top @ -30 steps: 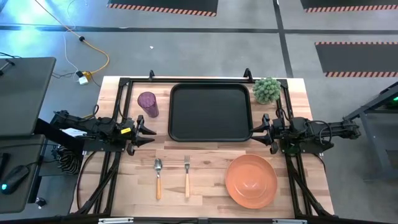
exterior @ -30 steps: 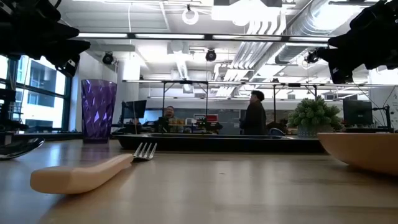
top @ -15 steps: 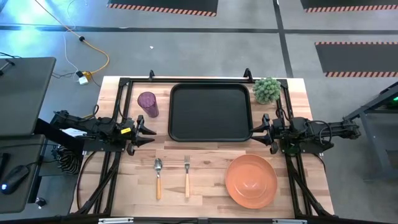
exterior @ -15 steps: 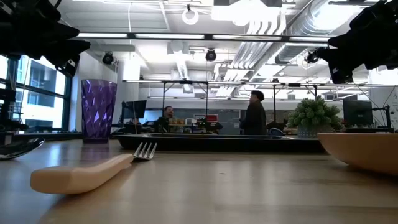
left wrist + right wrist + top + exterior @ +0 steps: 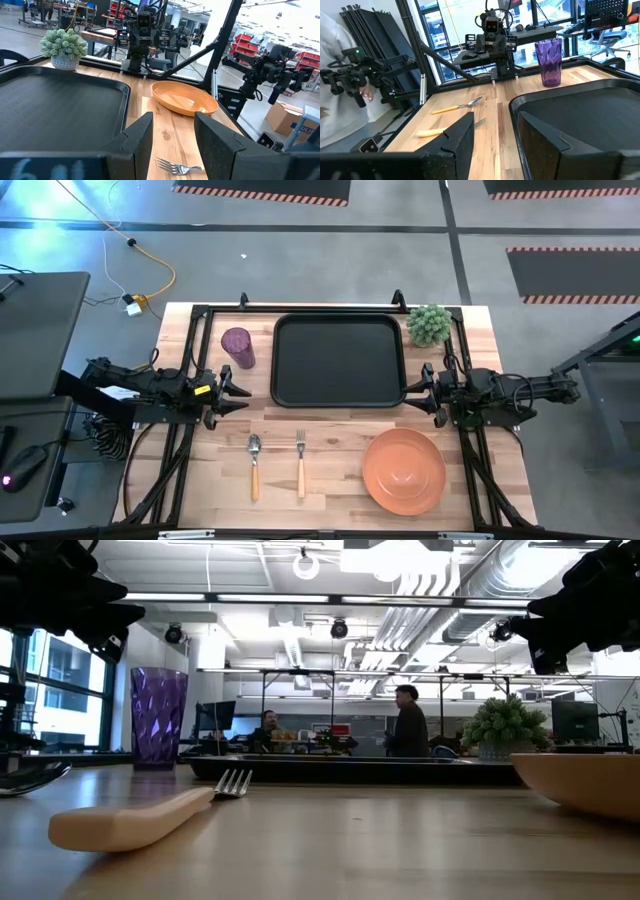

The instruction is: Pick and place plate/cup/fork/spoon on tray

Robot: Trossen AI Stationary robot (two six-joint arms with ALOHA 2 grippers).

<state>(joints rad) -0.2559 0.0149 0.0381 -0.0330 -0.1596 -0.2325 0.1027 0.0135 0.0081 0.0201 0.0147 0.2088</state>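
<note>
Two arms wait at opposite short sides of the tray (image 5: 339, 361), which lies empty on the wooden counter (image 5: 330, 480). Off the tray's left edge, the left tool (image 5: 243, 399) hovers with its fingers (image 5: 135, 140) spread apart and nothing between them. Off the tray's right edge, near its front right corner, the right tool (image 5: 420, 391) points inward, its fingers (image 5: 462, 135) likewise parted and empty.

Just left of the tray's back left corner stands the cup (image 5: 237, 347), upright and clear of the rim. In front of the tray, toward its left half, the spoon (image 5: 254, 465) and the fork (image 5: 300, 462) lie side by side with a gap between them, heads toward the tray, handles away; the spoon is the one farther left. In front of the tray's right corner sits the plate (image 5: 403, 471), apart from the fork. A small green plant (image 5: 428, 324) sits just beyond the tray's back right corner.
</note>
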